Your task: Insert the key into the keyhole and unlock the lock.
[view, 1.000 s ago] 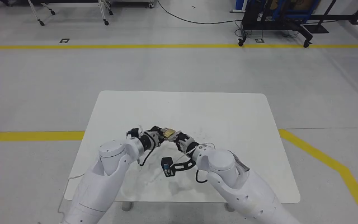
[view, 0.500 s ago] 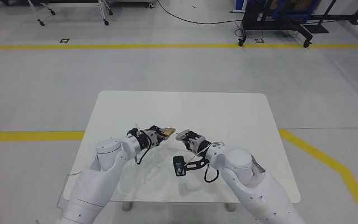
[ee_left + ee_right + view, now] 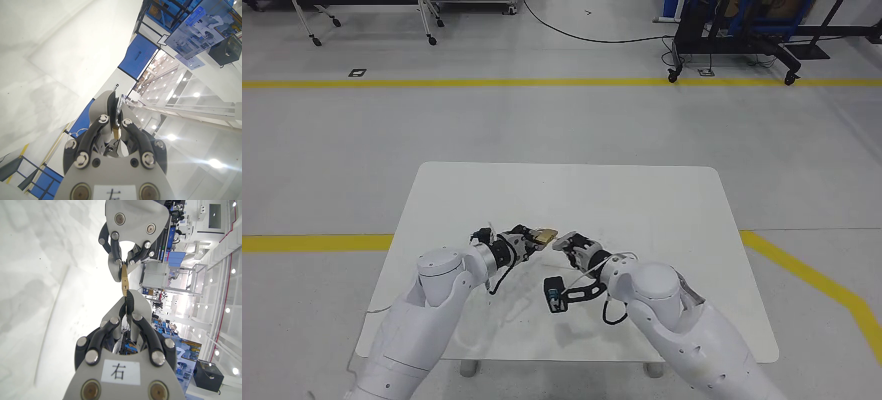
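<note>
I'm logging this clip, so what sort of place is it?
Probably a robotics test hall or factory floor: yellow tape lines on grey floor, a black wheeled equipment stand, and a white work table.

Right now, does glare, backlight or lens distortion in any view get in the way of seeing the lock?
Left wrist view: ceiling lamps flare with streaks, clear of the lock in the left tool. Right wrist view: bright hall behind, brass lock readable in the left tool's tip; the wide lens bows the table edge. Top view: even light, no glare.
</note>
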